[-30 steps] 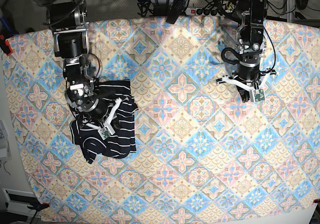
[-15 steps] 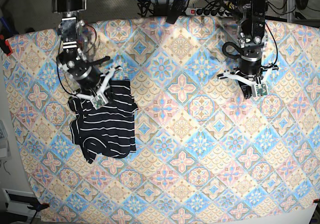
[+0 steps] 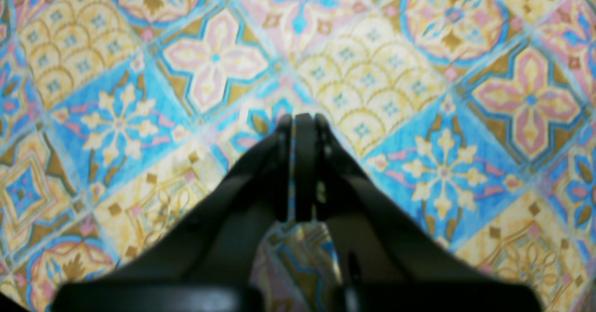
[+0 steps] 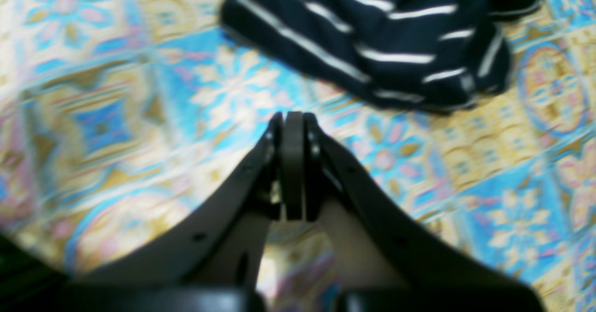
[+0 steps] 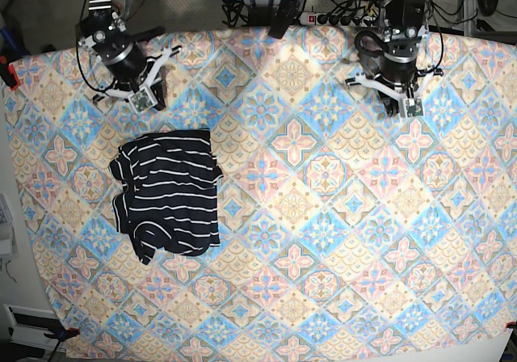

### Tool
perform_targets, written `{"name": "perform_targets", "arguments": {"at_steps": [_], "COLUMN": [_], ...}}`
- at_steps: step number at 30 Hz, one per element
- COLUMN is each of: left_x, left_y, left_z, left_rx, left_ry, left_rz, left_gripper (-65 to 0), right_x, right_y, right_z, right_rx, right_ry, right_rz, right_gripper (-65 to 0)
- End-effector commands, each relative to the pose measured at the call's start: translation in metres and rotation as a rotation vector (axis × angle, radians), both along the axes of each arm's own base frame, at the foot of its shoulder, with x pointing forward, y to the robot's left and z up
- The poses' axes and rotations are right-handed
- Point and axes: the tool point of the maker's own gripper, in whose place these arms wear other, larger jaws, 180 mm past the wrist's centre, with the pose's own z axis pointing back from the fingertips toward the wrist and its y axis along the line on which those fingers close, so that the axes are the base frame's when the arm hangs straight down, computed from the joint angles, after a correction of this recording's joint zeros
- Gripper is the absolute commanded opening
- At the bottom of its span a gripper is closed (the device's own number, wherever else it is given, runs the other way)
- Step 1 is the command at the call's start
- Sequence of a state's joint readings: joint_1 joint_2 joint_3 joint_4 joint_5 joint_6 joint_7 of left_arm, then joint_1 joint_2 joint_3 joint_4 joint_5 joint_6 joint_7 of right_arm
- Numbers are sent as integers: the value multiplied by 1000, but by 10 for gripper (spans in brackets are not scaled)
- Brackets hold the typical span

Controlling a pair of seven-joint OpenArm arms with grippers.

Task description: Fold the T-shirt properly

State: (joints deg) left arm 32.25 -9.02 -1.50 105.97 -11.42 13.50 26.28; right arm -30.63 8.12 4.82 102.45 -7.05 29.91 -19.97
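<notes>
Navy pinstriped T-shirt [image 5: 170,194] folded into a rough rectangle at centre left of the base view, flat on the tile-patterned cloth [image 5: 323,216] (one sleeve bulging at its upper left edge). Right gripper [image 5: 153,97] up in the upper left, apart from the shirt, jaws pressed together on nothing. Left gripper [image 5: 401,107] in the upper right over bare cloth, jaws likewise closed and empty. Shirt edge [image 4: 382,37] blurred across the top of the right wrist view.

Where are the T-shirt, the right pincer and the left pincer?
T-shirt [image 5: 168,191]: base view, middle of the folded fabric.
Right pincer [image 4: 293,121]: right wrist view, tips of the shut fingers.
Left pincer [image 3: 298,122]: left wrist view, tips of the shut fingers.
</notes>
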Motion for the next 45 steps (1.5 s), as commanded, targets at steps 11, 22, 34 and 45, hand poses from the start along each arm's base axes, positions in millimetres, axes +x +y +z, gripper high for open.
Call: {"name": "perform_targets", "arguments": {"at_steps": [11,22,34,45], "left_x": [-59,-116,-201,-240], "left_y": [-18,-18,-13,-35], "left_z": [-2,-19,-73,-142], "left_rx": [-32,-32,-32,-60], "left_ry": [81,219,474,668], "left_rz": [-8,-6,33,-6], "left_gripper": [-650,-650,-650,-650], "right_x": [-82,-157,-231,-260], "right_y": [5,5,-2,-1], "right_z": [-23,-41,-85,-148], "right_rx": [38,67,76,158], "right_ry": [167,310,534,657], "right_rz": [-46,-63,-119,-223], "right_gripper": [-648,-650,-650,-650]}}
